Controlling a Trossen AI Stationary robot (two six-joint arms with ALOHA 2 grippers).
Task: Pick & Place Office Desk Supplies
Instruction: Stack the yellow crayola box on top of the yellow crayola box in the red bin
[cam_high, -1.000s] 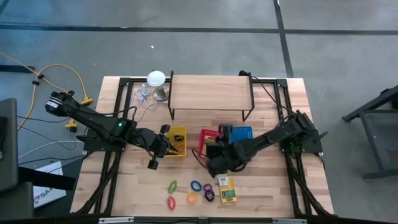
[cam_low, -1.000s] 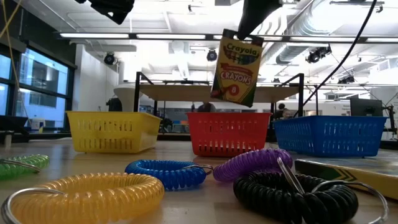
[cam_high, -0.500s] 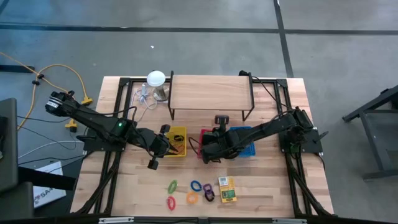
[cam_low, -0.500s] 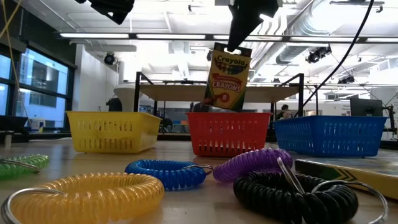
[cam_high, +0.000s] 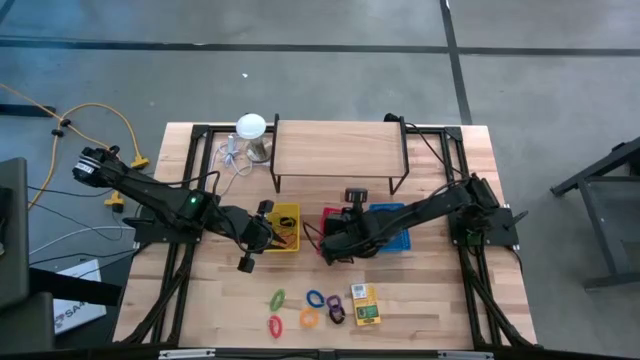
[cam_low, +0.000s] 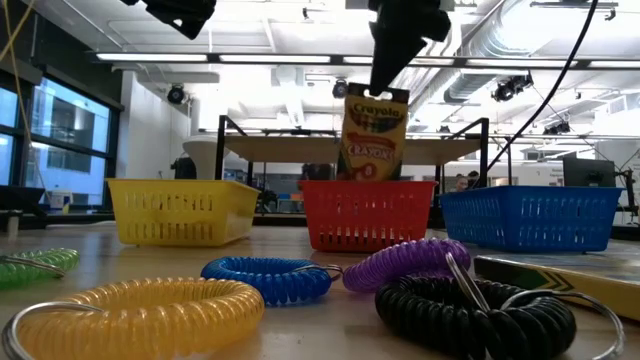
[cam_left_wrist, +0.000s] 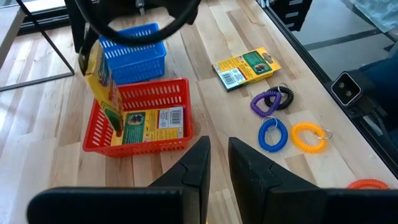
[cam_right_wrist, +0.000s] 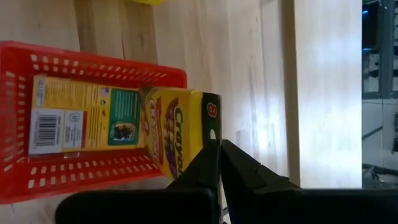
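A Crayola crayon box (cam_low: 374, 135) is clamped at its top edge by the right end effector (cam_low: 393, 62) and hangs upright over the red basket (cam_low: 368, 213) — its lower end just at the rim. A second crayon box (cam_left_wrist: 152, 123) lies flat inside that basket, and a third (cam_high: 364, 304) lies on the bench (cam_high: 440, 300) beside the coiled rings (cam_high: 315, 299). The left end effector (cam_left_wrist: 215, 163) is held above the bench near the yellow basket (cam_high: 284, 228), its fingers slightly apart and empty.
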